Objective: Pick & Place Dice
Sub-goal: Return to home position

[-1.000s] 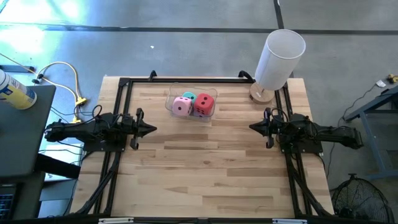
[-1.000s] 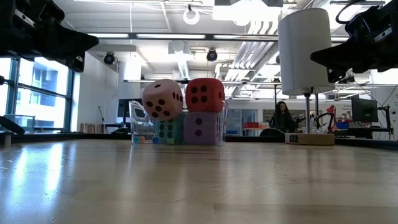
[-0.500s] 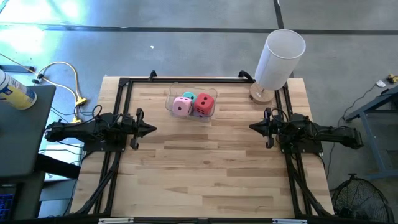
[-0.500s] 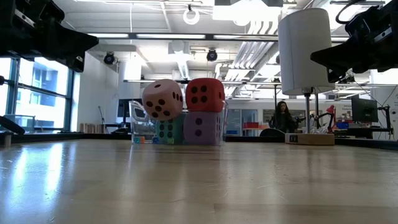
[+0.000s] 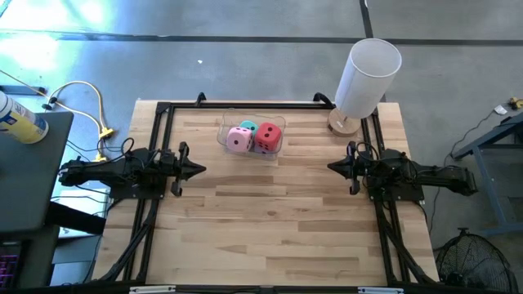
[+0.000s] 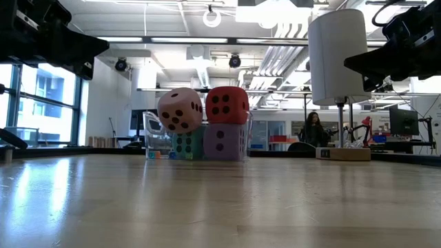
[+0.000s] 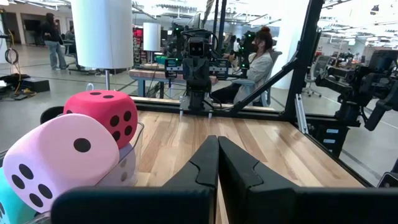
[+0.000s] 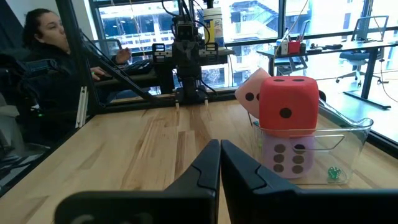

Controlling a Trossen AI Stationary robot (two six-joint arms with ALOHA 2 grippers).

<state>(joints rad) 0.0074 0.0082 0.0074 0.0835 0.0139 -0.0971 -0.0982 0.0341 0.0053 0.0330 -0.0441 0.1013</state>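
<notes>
Four dice sit stacked in a clear plastic bin (image 5: pixel 279 144) near the table's far edge. The pink die (image 5: pixel 239 139) and the red die (image 5: pixel 268 137) lie on top; the red one rests on the purple die (image 6: pixel 225 142), and the teal die (image 6: pixel 186 145) sits low beside it. My left gripper (image 5: pixel 202 170) hovers shut over the table's left side, fingers level and pointing toward the right edge (image 7: pixel 218 163). My right gripper (image 5: pixel 330 167) hovers shut over the right side, pointing toward the left edge (image 8: pixel 220 163). Neither touches anything.
A tall white cylinder (image 5: pixel 366 77) stands on a round base at the far right corner. A black frame (image 5: pixel 166 110) runs around the tabletop. Bare wood lies between the grippers and toward the near edge. People sit beyond the table (image 7: pixel 258 62).
</notes>
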